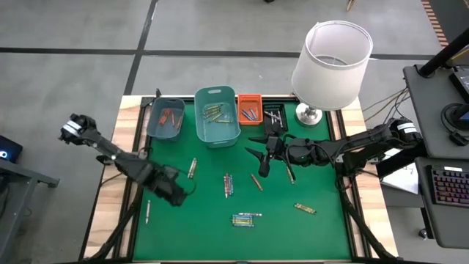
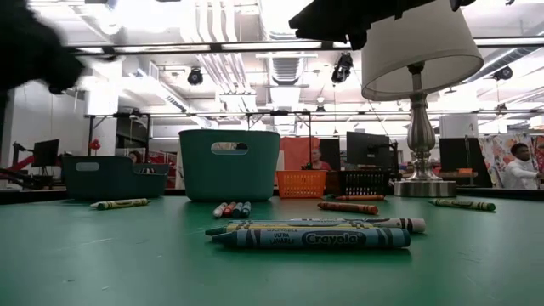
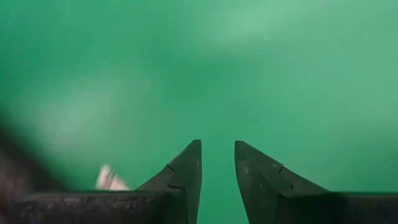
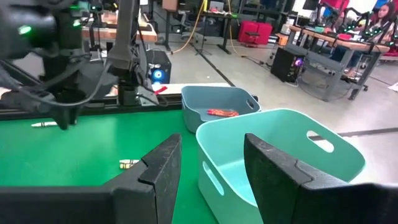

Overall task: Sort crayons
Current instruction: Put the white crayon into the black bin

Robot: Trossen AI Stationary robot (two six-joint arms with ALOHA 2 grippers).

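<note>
Several crayons lie flat on the green mat: one (image 1: 192, 168) near the left, a bundle (image 1: 228, 185) mid-table, a blue and green group (image 1: 247, 218) near the front, also close in the low view (image 2: 310, 238). My left gripper (image 1: 176, 192) points down over bare mat at the left, open with nothing between its fingers (image 3: 217, 146). My right gripper (image 1: 260, 154) hangs level above mid-table, open and empty (image 4: 211, 140), facing the teal bin (image 4: 273, 155).
Along the far edge stand a grey-blue bin (image 1: 165, 119) with orange-red crayons, a teal bin (image 1: 218, 116), a small orange bin (image 1: 249, 108) and a black bin (image 1: 274, 116). A lamp (image 1: 330, 62) stands at the far right. A crayon (image 1: 147, 212) lies just inside the mat's left edge.
</note>
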